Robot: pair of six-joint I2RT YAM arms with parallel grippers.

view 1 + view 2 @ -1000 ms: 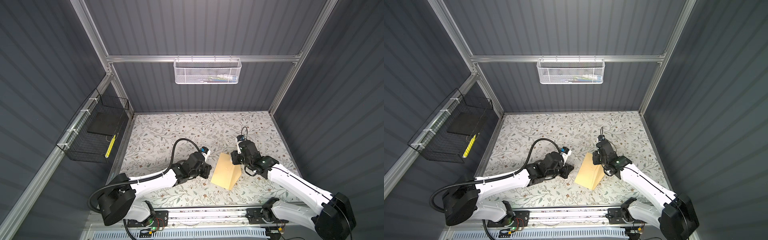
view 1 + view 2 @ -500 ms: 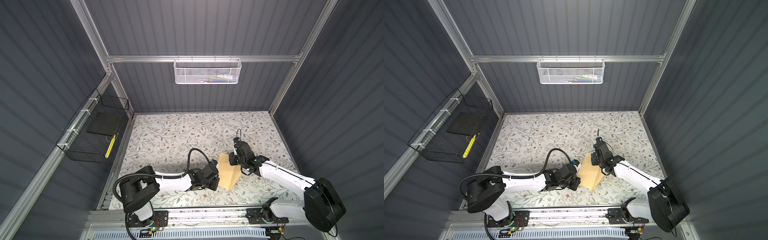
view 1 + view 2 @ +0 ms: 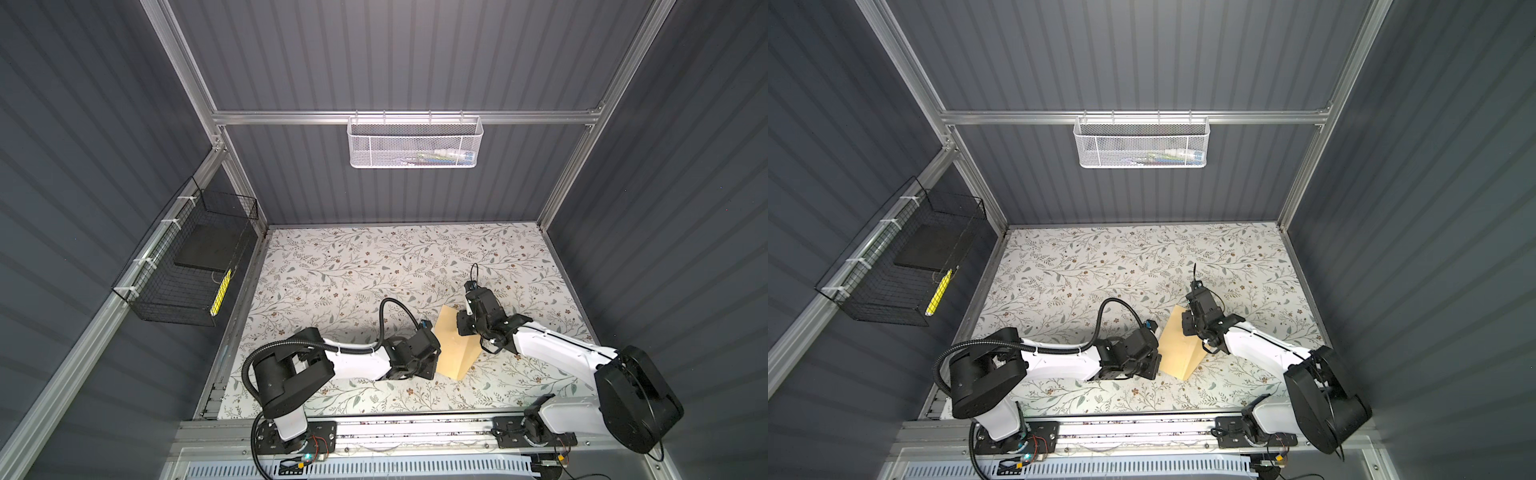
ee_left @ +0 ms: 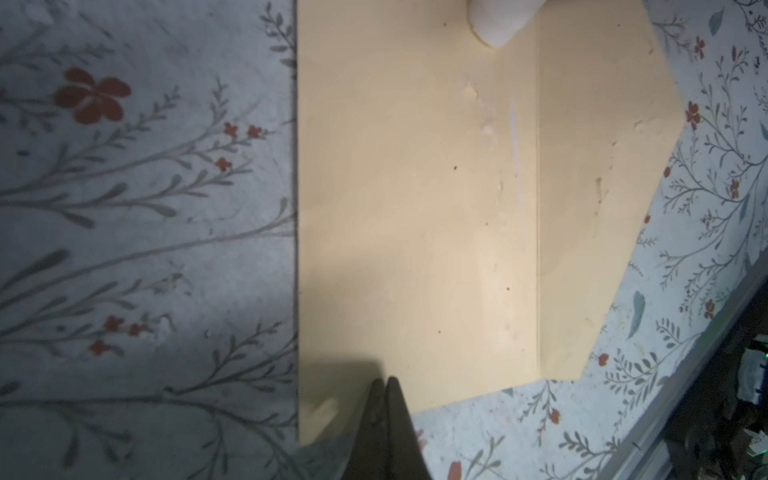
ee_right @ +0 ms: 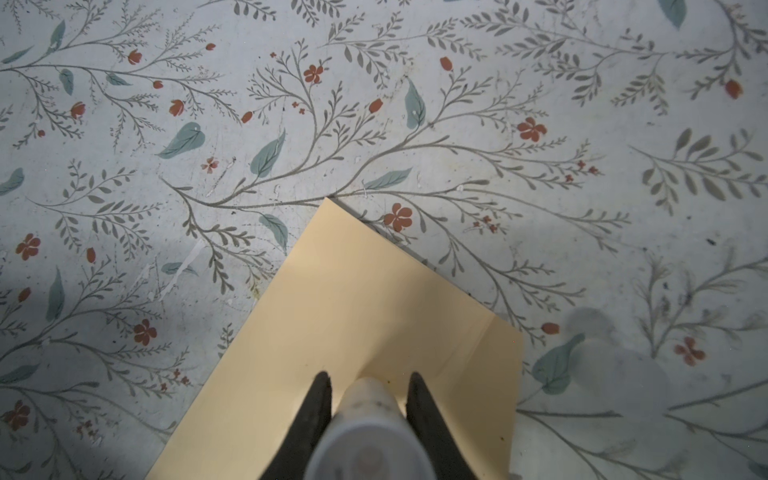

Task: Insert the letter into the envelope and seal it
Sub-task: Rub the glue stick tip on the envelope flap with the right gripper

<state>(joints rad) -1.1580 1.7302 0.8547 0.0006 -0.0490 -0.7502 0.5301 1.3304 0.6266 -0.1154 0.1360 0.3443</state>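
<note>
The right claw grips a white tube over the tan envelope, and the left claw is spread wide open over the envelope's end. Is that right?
Not quite. The left gripper is shut, not open: the left wrist view shows its fingers pressed together over one end of the envelope. The rest holds: the right gripper grips the white tube over the envelope.

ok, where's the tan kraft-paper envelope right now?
The tan kraft-paper envelope lies on the floral-patterned table, front and right of centre in both top views, between the left claw and the right claw, which grips a small white cylindrical tube.
</note>
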